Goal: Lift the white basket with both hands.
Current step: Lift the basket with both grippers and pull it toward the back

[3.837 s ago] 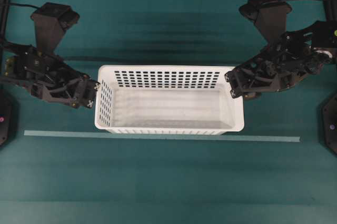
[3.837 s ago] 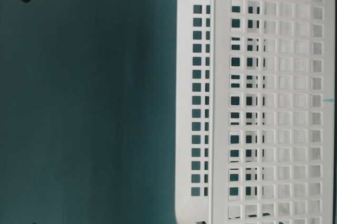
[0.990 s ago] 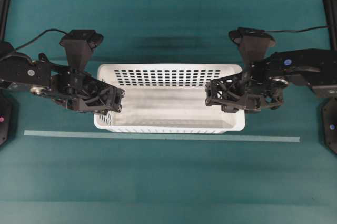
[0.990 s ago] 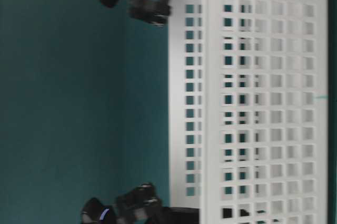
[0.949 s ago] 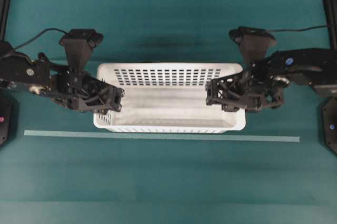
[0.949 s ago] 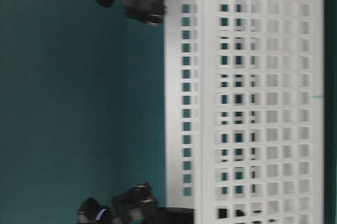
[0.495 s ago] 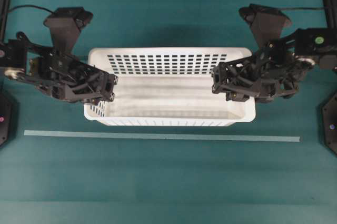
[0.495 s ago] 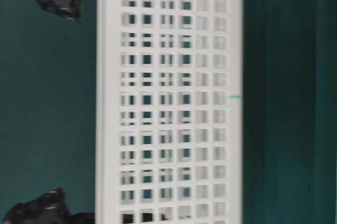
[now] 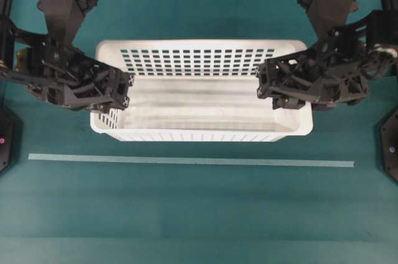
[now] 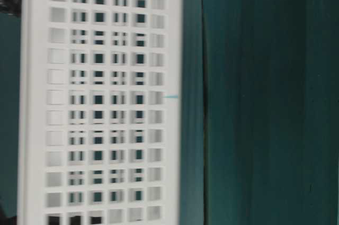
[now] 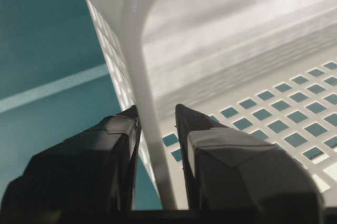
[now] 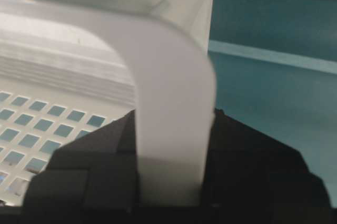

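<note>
The white basket hangs clear of the teal table, gripped at its two short ends and roughly level in the overhead view, its open mouth facing up and its solid floor bare. The left gripper is clamped on the left end wall: in the left wrist view one finger sits outside the rolled rim and the other inside, the rim running up between them with hardly any gap showing on either side. The right gripper is pinched the same way on the right end wall; the right wrist view shows the white rim sandwiched between dark fingers, one on each face of the wall. The long walls of the basket are untouched, with open table on all sides. A thin pale tape line runs across the table just in front of the near long wall, and the basket's near edge sits apart from it in the overhead view. In the table-level view (which is turned on its side and blurred) the slotted wall fills the left part, with a broad band of teal to its right. Black brackets stand at the far left and right edges, well away from the basket.
</note>
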`<state>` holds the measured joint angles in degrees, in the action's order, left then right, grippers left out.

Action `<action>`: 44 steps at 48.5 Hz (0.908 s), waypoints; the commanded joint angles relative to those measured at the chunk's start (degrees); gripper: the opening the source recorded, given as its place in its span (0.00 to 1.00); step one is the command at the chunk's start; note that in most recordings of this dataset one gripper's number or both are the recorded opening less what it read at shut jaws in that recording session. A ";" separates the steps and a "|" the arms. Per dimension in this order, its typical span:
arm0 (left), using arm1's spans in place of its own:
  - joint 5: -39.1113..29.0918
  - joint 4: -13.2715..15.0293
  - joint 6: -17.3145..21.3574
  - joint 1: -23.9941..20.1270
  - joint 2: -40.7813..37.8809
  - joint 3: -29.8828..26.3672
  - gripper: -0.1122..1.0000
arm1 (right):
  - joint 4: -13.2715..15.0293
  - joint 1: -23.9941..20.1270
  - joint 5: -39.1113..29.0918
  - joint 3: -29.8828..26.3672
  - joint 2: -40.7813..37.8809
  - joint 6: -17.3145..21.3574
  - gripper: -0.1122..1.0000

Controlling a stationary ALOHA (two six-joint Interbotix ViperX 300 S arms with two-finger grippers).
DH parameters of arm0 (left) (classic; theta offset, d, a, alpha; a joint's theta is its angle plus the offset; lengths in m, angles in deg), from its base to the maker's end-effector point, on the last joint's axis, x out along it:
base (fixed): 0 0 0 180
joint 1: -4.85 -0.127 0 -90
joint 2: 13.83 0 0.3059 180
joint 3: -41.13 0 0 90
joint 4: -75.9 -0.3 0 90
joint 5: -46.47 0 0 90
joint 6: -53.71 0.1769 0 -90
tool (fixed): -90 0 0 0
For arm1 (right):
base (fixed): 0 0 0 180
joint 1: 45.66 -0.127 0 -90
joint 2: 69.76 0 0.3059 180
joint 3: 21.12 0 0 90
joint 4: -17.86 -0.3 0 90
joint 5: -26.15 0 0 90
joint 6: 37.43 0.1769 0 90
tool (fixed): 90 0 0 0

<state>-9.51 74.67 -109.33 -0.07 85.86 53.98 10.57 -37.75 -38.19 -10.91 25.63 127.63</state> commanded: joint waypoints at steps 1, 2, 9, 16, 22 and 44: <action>-1.41 -0.26 0.53 0.09 0.35 -3.43 0.29 | -0.26 -0.35 -1.23 -2.81 0.53 -0.44 0.26; -1.76 -0.26 0.53 0.00 0.35 -3.78 0.29 | -0.26 -0.44 -1.49 -3.08 0.62 -0.44 0.26; -4.92 -0.26 0.70 0.00 0.62 -7.03 0.29 | -0.18 -0.44 -3.34 -5.19 1.32 -0.44 0.26; -8.44 -0.26 1.05 -0.26 0.88 -10.46 0.29 | -0.18 -0.44 -4.57 -6.68 2.11 -0.44 0.26; -11.69 -0.26 1.14 -0.26 0.97 -12.66 0.29 | -0.18 -0.35 -4.92 -8.09 2.64 -0.44 0.26; -14.33 -0.35 1.05 -0.26 0.97 -17.49 0.29 | 0.09 -1.23 -10.11 -15.56 3.34 -0.44 0.26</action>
<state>-23.84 74.76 -109.24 -0.25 86.13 38.51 10.83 -37.75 -47.86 -23.30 27.73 128.07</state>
